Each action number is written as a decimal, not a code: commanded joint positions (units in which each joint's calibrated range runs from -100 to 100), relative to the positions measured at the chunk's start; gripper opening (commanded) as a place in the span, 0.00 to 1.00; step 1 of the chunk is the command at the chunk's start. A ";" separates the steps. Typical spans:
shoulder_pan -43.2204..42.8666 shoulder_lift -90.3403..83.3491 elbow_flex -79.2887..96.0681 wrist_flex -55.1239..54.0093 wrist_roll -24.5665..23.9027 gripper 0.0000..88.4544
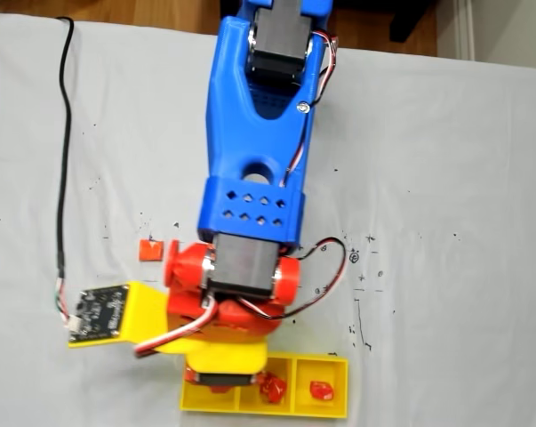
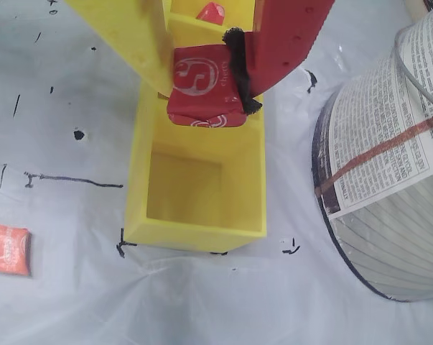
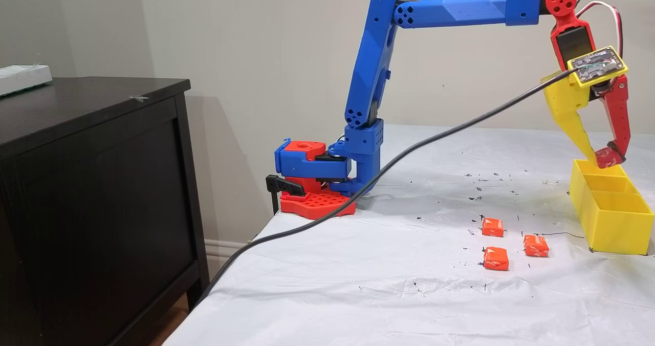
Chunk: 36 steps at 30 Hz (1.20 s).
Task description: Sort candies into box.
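White table [image 3: 358, 264]: gripper [image 2: 205, 86] pinching candy [image 2: 202, 90].

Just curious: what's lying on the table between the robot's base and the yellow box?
In a fixed view, three candies lie on the white cloth between the base and the box.

The held candy [image 2: 205, 86] bears a white swirl and a word, seemingly "cherry"; the roll's newsprint [image 2: 388, 158] is unreadably small.

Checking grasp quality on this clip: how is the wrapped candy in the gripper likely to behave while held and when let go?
The candy looks soft: its wrapper bulges between the gripper fingers, so it probably gives rather than slips. Small and squarish, it likely weighs little and should land flat, not roll. It hangs over the yellow box, so it would probably fall inside.
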 commanded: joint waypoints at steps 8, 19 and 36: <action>0.76 0.79 -4.43 -0.98 -0.15 0.00; 0.58 7.40 -12.99 0.09 -1.07 0.00; -0.32 6.81 -11.54 3.20 1.03 0.26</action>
